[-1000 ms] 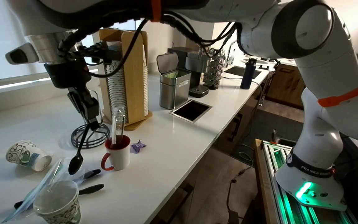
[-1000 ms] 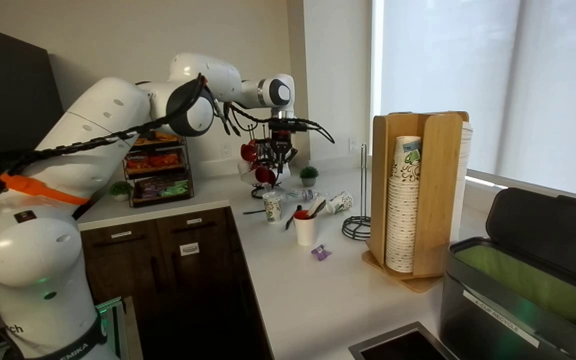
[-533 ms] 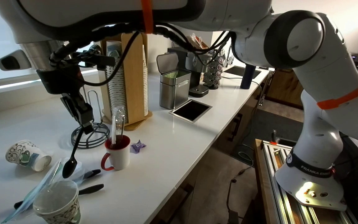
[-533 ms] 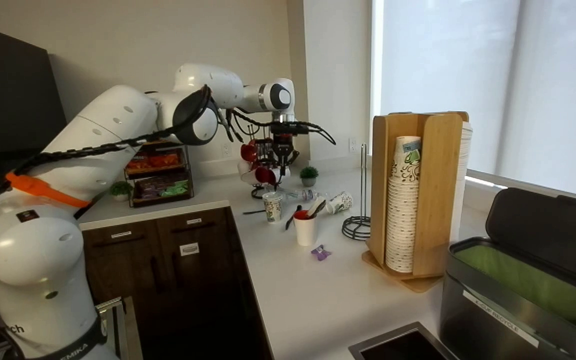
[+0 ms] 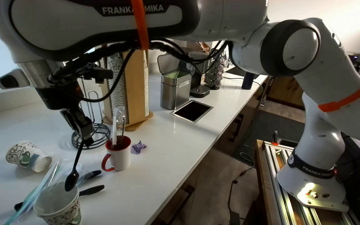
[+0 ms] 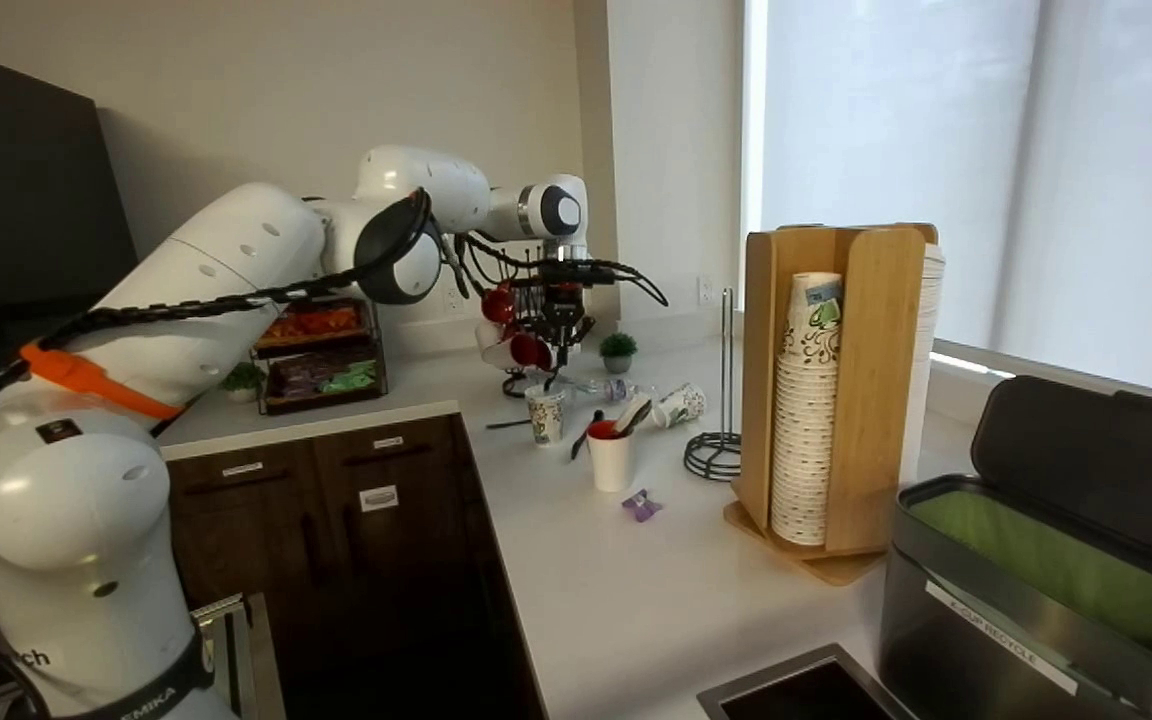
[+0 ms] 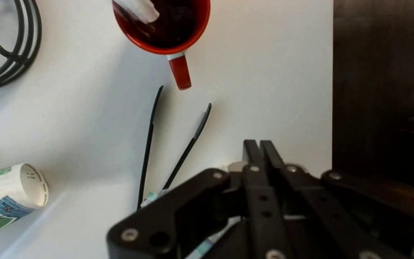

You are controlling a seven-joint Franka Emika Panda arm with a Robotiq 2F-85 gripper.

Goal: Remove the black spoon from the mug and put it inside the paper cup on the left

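the mug [image 5: 121, 158] looks of glossy ceramic. near the mug, the spoon [image 5: 72, 181] seems of shiny plastic, the upright paper cup [image 5: 62, 215] is rather matt, the rack [image 5: 133, 90] is of smooth wood. well apart from the mug, the bin [image 5: 170, 93] shows shiny metal.

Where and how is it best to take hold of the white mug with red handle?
Probably by the red handle, from above, jaws closing across its width: the mug stands upright with tall contents sticking out of it, while the slim handle juts out uncovered.
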